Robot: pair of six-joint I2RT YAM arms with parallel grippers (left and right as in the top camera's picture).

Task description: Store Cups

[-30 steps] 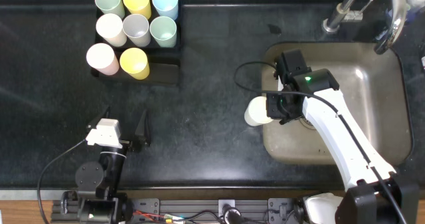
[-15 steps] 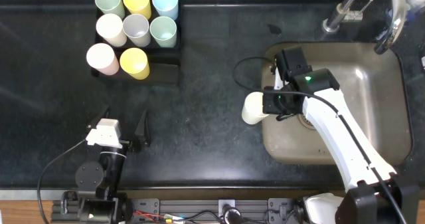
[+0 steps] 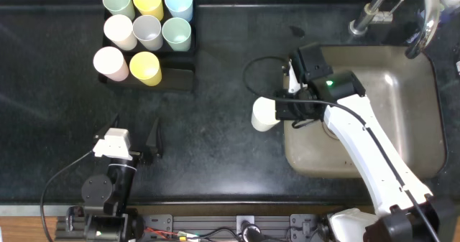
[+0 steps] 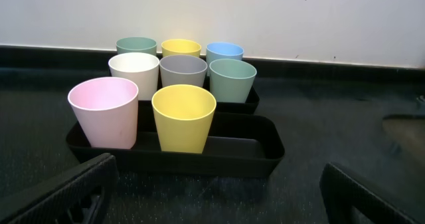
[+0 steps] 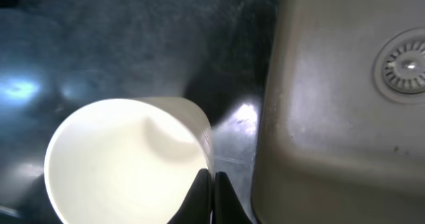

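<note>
Nearest the bases, the left gripper (image 3: 135, 122) is held well above the dark speckled countertop (image 3: 215, 156), its fingers spread wide and empty. Farther out, the right gripper (image 5: 210, 187) is pinching the rim of a cream plastic cup (image 5: 123, 161), holding it over the counter just beside the steel sink (image 5: 319, 117). The carrying step seems to be under way. Next comes crossing to the far black plastic tray (image 4: 246, 154) and lowering the cup upright into the free corner beside the yellow cup (image 4: 184, 117).
</note>
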